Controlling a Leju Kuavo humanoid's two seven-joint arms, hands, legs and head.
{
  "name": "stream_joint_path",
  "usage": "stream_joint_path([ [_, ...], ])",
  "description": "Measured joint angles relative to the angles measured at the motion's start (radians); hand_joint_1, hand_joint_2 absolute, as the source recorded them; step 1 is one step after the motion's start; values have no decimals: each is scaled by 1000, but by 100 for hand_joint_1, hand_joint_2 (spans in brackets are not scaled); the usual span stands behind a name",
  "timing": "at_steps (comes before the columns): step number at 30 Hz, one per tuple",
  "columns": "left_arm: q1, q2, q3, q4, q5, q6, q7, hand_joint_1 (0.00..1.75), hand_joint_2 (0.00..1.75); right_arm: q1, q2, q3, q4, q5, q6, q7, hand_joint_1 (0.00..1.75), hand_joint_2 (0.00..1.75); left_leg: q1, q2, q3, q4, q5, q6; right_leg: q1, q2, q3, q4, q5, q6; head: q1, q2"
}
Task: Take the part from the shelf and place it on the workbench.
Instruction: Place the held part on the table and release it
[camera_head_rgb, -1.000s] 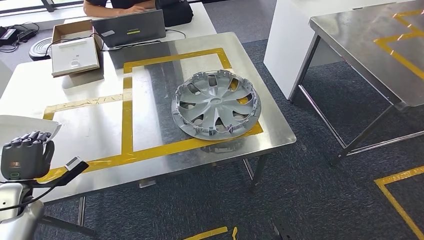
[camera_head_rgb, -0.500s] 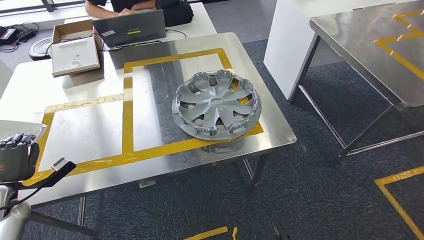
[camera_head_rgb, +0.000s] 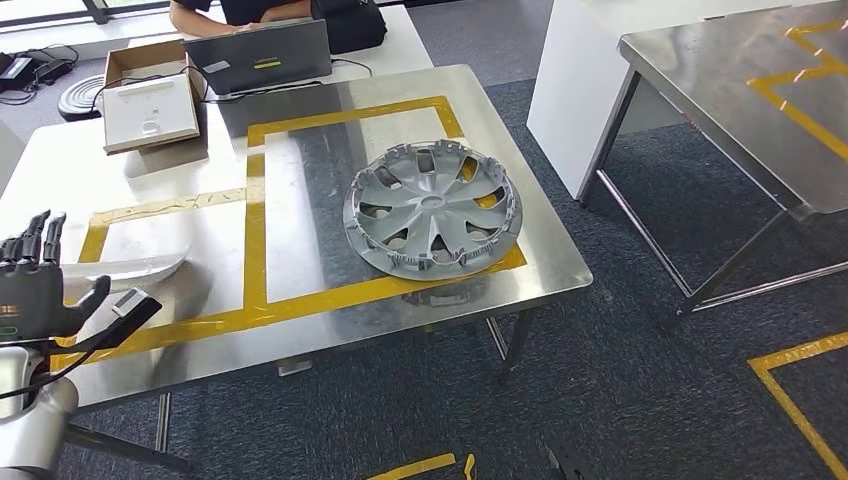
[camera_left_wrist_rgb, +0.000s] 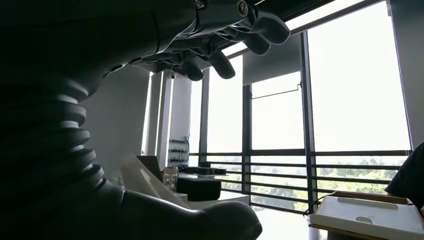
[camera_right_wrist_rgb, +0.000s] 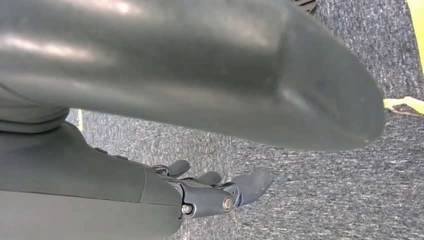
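Part is down: the hubcap (camera_head_rgb: 432, 209) lies flat on my steel table (camera_head_rgb: 330, 330), face down, inside the yellow tape rectangle (camera_head_rgb: 255, 262) at the table's right end, its near rim overlapping the front tape line and sitting close to the front-right corner. I judge the placing step done, so what's left is just clearing my arms away. My left hand (camera_head_rgb: 35, 290) is raised at the table's near-left corner, fingers spread and pointing up, holding nothing; the left wrist view agrees, fingers (camera_left_wrist_rgb: 235, 37) apart against the windows with nothing between them. A pale curved piece (camera_head_rgb: 135, 268) shows just beside that hand; can't tell what it is. My right hand (camera_right_wrist_rgb: 210, 192) hangs over grey carpet, fingers loosely bent, nothing in it; whether to call it closed, I can't tell. Next move calls for bringing the left arm down and back without clipping the table's front edge. Room: the hubcap is well apart from the left hand, so low risk of nudging it. Far side is busier: a laptop (camera_head_rgb: 258, 57) and a cardboard box (camera_head_rgb: 150, 95) on the white desk, with a person seated behind them. A second steel table (camera_head_rgb: 740, 100) stands to the right, with carpet between.
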Motion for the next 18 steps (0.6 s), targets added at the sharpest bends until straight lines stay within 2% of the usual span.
stream_joint_path([
  [18,3,-35,1,35,14,0,-61,0,0,1,0,0,0,0,17,-1,0,0,-3,0,-2,4,-1,2,-1,0,0,-1,1,2,0,0],
])
